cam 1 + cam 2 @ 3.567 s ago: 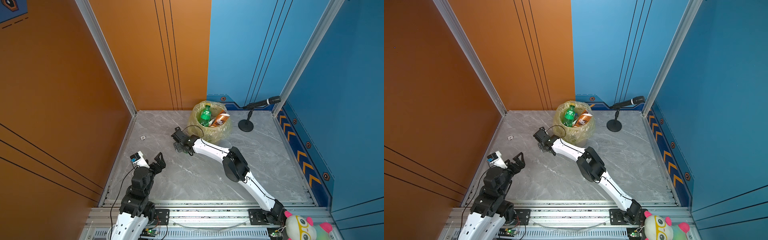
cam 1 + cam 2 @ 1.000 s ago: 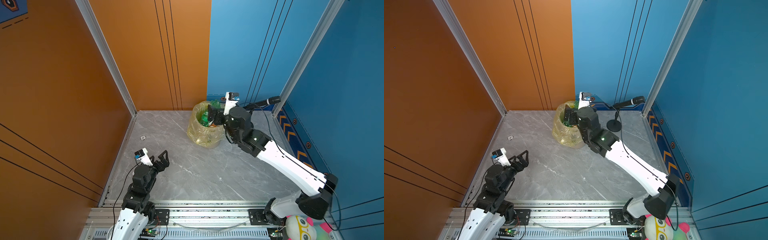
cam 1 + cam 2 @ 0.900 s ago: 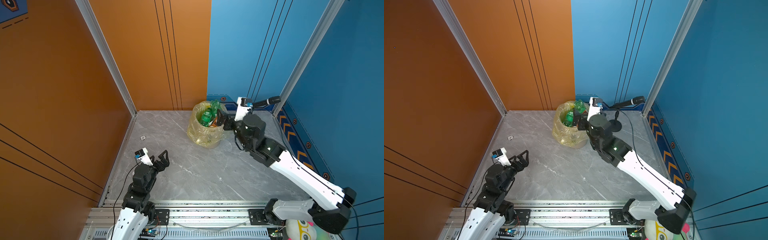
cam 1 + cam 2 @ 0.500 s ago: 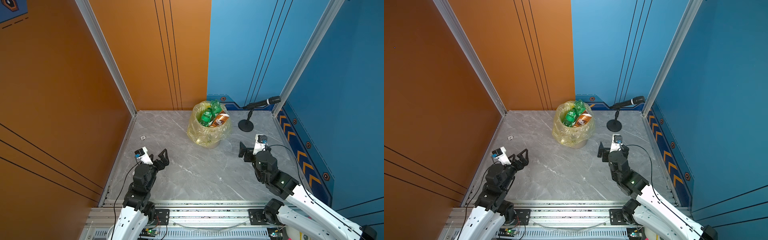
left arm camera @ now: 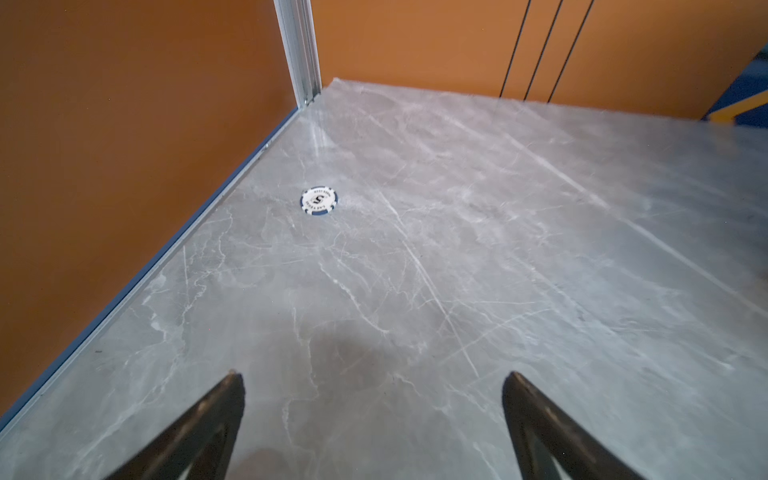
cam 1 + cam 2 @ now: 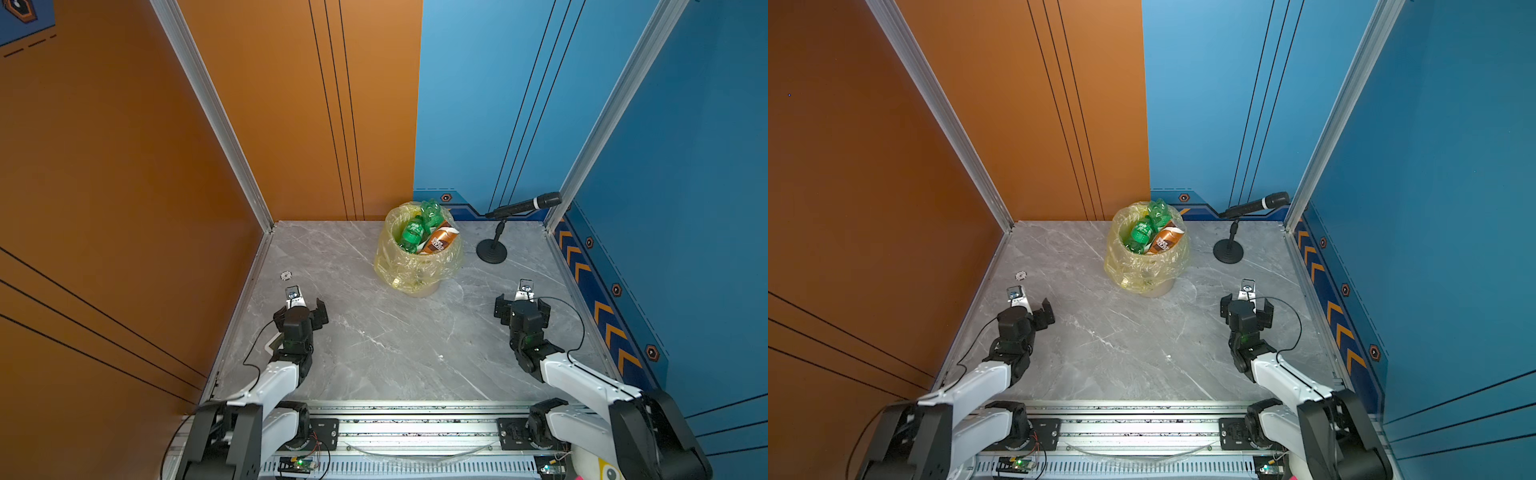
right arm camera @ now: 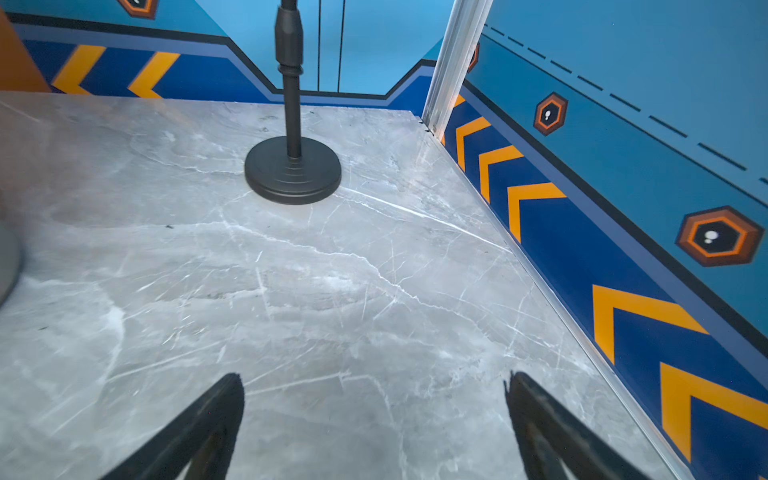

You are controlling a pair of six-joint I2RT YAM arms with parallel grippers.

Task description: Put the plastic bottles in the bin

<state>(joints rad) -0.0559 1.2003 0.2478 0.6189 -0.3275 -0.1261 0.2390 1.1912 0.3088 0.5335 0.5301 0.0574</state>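
**Bottles binned, arms parked: looks like wrap-up**

You're at the tail end, I'd say. No bottle lies on the tabletop (image 6: pixel 374 345) in any view.

- The bin (image 6: pixel 415 272) stands upright near the back wall.
- The bottles are inside it. Two green bottles (image 6: pixel 412 235) and a brown bottle (image 6: pixel 439 240) lean together at the top.
- One green bottle reaches up to the rim at the back.
- The bag and the top layer hide anything lower, so you can't count the full set from here.
- The left pincer (image 6: pixel 302 311) is spread wide and empty, low over the tabletop by the left edge, well apart from the bin.
- The right pincer (image 6: pixel 523 306) is also spread wide and empty, by the right edge, with the mic stand (image 6: pixel 491 251) beyond it.
- The only loose items are a chip (image 5: pixel 318 200) ahead of the left pincer and a flat, white-rimmed thing partly under the left arm. They're not bottles, so leave them.

Next move: there is nothing to grasp.

- If you need the count confirmed, bring a wrist camera over the bin mouth.
- If the high green bottle looks likely to tip out, nudge it down and keep clear of the bag.
- Otherwise end the run.
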